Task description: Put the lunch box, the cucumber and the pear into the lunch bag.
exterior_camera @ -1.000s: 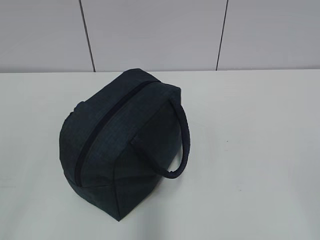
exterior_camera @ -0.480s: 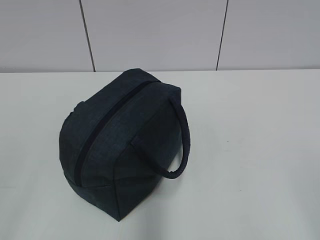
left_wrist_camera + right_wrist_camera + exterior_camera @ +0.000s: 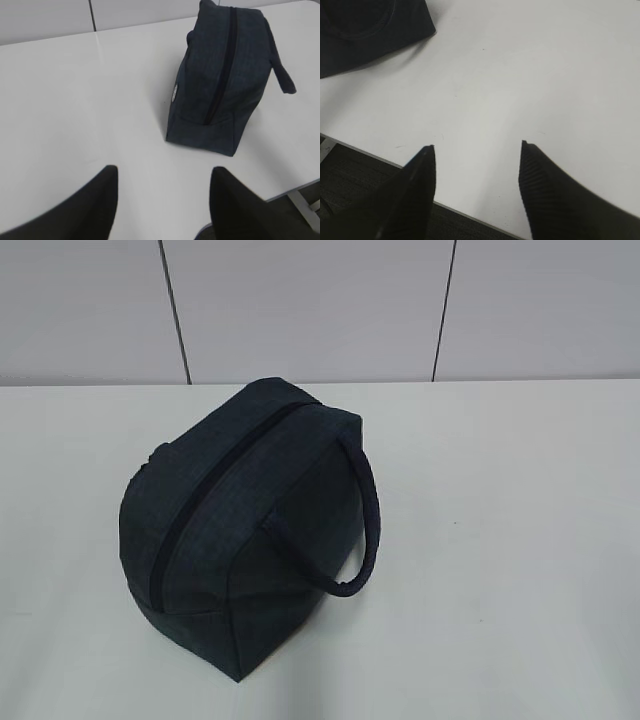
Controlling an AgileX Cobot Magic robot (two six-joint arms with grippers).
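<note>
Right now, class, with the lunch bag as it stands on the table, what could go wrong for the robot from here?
1. The lunch bag looks zipped shut, so nothing can go in until its zipper is opened.
2. The soft bag may slide or tip when the zipper is pulled.
3. Both open grippers, left gripper and right gripper, hang near the table edge, far from the bag.

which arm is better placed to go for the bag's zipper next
Probably left. The left end effector is open and faces the lunch bag with its shut zipper in full view. The right end effector is open too but sees only a bag corner.
</note>
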